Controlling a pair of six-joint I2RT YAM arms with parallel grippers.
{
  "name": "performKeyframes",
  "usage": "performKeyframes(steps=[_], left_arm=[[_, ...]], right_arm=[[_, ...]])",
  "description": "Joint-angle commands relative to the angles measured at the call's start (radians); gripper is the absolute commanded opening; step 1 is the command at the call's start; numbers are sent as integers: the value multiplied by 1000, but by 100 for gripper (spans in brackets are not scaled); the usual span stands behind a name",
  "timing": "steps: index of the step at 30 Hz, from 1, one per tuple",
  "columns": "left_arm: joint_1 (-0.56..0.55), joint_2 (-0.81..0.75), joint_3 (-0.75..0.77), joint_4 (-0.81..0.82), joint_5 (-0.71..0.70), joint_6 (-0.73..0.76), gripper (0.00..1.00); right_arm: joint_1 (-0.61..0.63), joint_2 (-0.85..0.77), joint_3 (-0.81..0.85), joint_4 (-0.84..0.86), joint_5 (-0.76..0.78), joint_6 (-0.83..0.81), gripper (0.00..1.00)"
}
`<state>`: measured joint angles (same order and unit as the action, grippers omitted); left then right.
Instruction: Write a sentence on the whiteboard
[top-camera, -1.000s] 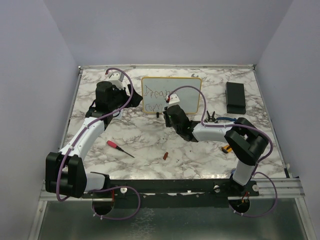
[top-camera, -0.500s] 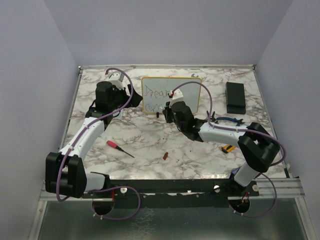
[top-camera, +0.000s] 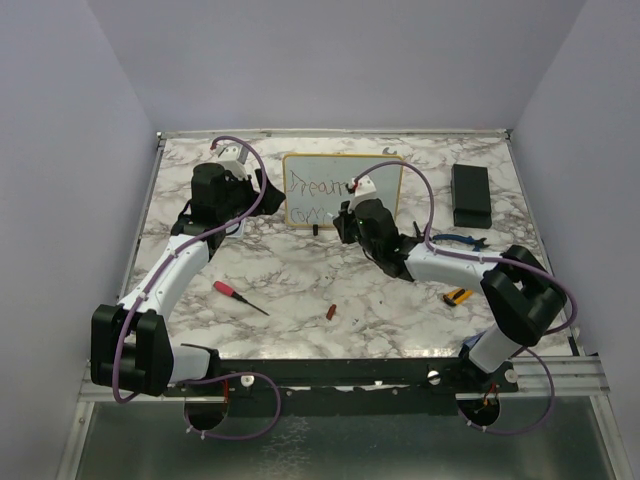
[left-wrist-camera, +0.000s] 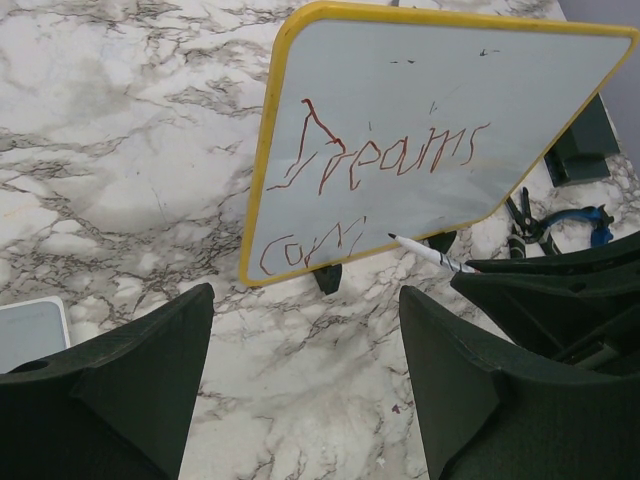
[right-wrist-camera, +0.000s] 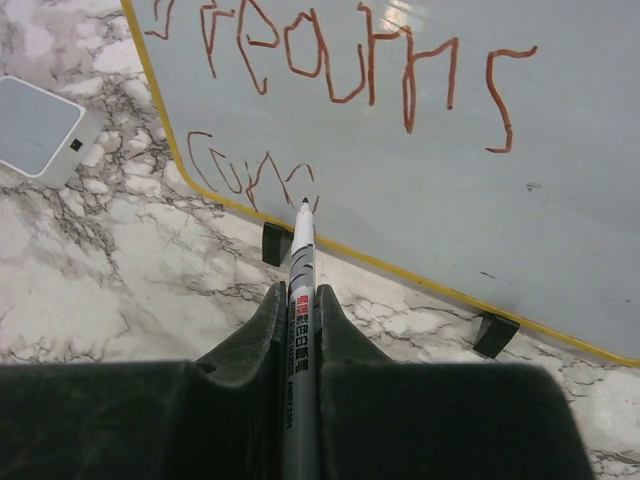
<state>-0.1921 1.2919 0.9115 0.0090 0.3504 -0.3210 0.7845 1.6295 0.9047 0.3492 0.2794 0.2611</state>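
A: Right tool (right-wrist-camera: 299, 295)?
B: Mine's clamped on the marker (right-wrist-camera: 300, 262). Its tip sits at the lower edge of the whiteboard (right-wrist-camera: 560, 220), just past "com".
A: Left tool (left-wrist-camera: 305, 295)?
B: Spread wide, nothing in it, off the whiteboard's left end, facing it.
A: Sentence (left-wrist-camera: 390, 160)?
B: "Dreams" on top, "com" below, at the lower left. Whiteboard stands on the surface (top-camera: 290, 270).

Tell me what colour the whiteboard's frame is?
The whiteboard frame is yellow, clearest in the left wrist view.
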Motion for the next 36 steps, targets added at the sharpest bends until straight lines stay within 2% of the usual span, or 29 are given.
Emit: performKeyframes(steps=[1,12,36], left_arm=[[-7,-16,-11,3,-1,6,76],[-6,-15,-10,3,0,7,76],[-7,-8,-8,3,4,6,76]], right_arm=[[-13,-11,-25,57,-59,-13,1],[-27,49,14,83,-43,-12,1],[-48,122,-14,73,56,1,1]])
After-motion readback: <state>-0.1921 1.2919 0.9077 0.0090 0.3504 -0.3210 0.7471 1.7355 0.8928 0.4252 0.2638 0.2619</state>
